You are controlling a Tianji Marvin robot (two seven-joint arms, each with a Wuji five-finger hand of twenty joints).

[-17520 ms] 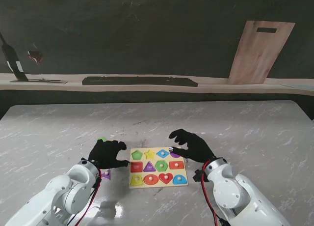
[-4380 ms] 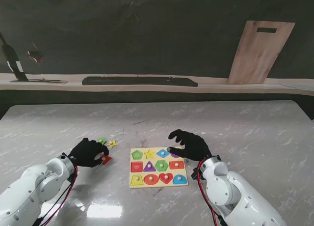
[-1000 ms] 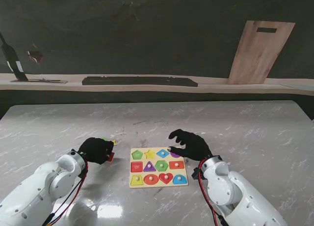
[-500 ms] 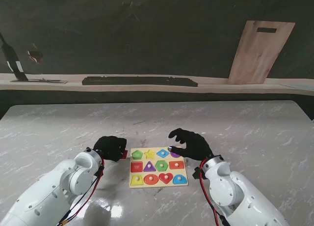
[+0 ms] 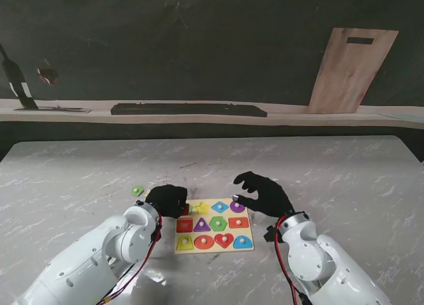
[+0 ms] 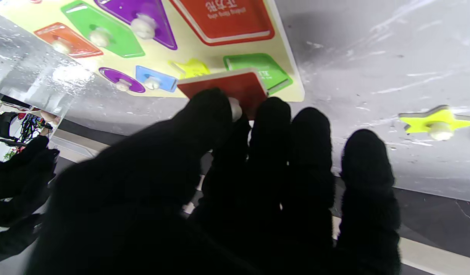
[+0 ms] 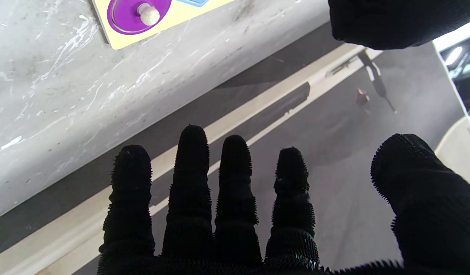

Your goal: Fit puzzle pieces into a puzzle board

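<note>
Left arm reaches in from the near-left corner, forearm angled toward centre. Left robot hand (image 5: 167,200) palm down, fingers (image 6: 273,126) curled together, thumb pressed against the index on a small red piece (image 6: 227,87) pinched between them. Right arm comes up from the near-right corner. Right robot hand (image 5: 262,193) is palm down with nothing in it; four fingers (image 7: 191,160) extended side by side, thumb spread well apart from them.
</note>
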